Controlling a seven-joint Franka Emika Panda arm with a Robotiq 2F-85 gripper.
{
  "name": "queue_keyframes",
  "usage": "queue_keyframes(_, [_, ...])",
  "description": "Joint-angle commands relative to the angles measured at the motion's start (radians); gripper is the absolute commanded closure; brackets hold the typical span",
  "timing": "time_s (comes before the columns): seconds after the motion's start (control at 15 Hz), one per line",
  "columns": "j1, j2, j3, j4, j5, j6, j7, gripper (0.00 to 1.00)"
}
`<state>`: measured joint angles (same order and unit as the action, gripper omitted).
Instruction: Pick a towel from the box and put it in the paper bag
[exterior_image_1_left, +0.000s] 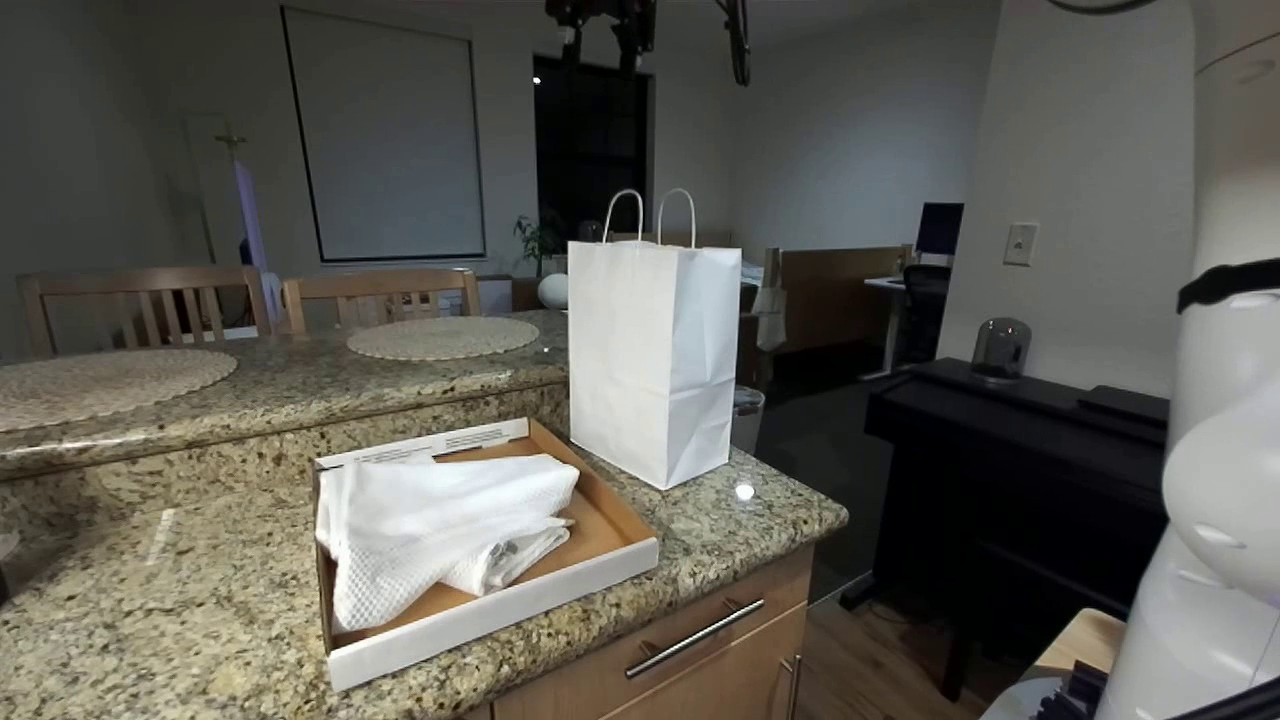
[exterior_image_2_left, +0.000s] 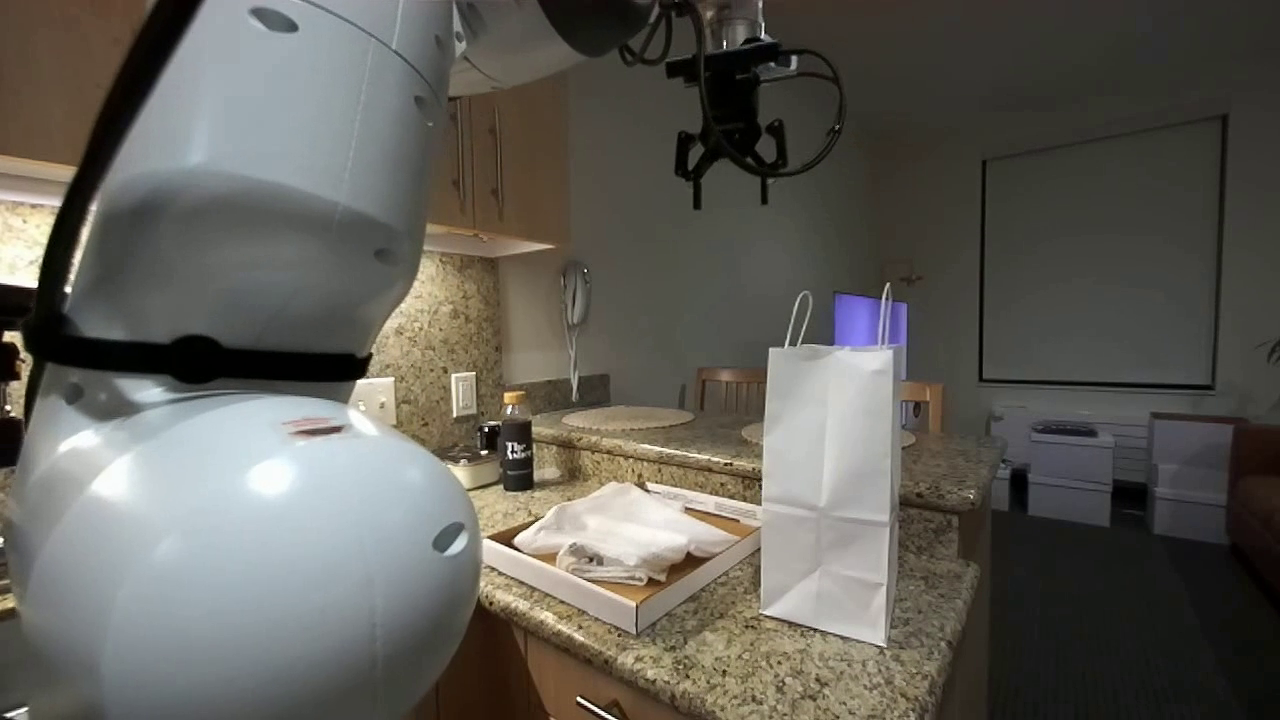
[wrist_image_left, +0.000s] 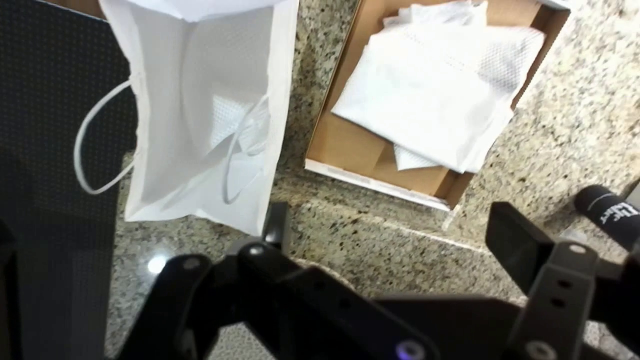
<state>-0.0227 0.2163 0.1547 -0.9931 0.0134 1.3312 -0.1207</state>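
Note:
White towels (exterior_image_1_left: 440, 510) lie loosely folded and overlapping in a shallow cardboard box (exterior_image_1_left: 490, 616) on the granite counter. They also show in an exterior view (exterior_image_2_left: 625, 525) and in the wrist view (wrist_image_left: 430, 95). The white paper bag (exterior_image_1_left: 620, 360) stands upright beside the box, its top open and its handles up. The wrist view looks down into the bag (wrist_image_left: 160, 125), where a white textured, cloth-like patch (wrist_image_left: 227, 120) shows inside. My gripper (exterior_image_2_left: 731, 193) is open and empty, high above the counter. Its fingers (wrist_image_left: 390, 225) are spread wide in the wrist view and hold nothing.
A raised counter ledge (exterior_image_2_left: 700, 458) with round woven placemats (exterior_image_1_left: 445, 337) runs behind the box. A dark bottle (exterior_image_2_left: 517, 445) stands beyond the box. The bag stands near the counter's end edge (exterior_image_1_left: 820, 520). Wooden chairs (exterior_image_1_left: 380, 290) are behind the ledge.

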Motion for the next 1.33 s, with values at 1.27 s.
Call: queue_keyframes(1.27, [0.185, -0.292, 0.063, -0.778, 0.102, 0.414, 0.112, 0.00])
